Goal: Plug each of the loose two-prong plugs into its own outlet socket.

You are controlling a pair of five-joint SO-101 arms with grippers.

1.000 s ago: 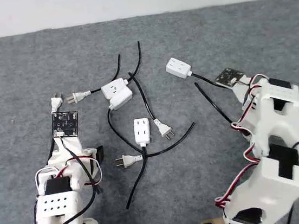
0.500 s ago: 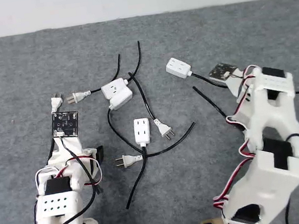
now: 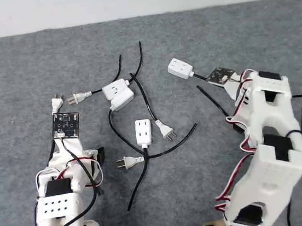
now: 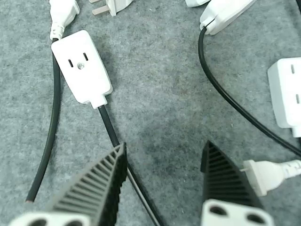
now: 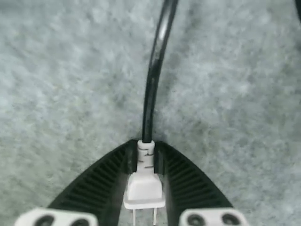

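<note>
Right gripper (image 5: 145, 149) slightly open around 1 white two-prong plug (image 5: 143, 186), prongs toward the camera, its black cord (image 5: 155, 70) running away over the gray mat (image 5: 56, 70). High view: right arm (image 3: 269, 131) sits near the far socket (image 3: 179, 68). Left gripper (image 4: 164, 147) spread wide, holding nothing, above the mat near a single-outlet socket (image 4: 83, 68); a loose plug (image 4: 263, 175) lies just beside 1 finger. Middle socket (image 3: 143, 131) has a free plug (image 3: 166, 131) just beside it

The left arm (image 3: 55, 208) and right arm (image 3: 279, 173) are white plastic shells over black servos (image 3: 281, 155), trailing red, white and black wires (image 3: 234, 185). The left tool (image 4: 164, 146) and right tool (image 5: 146, 150) have black ribbed fingers (image 4: 99, 188).
</note>
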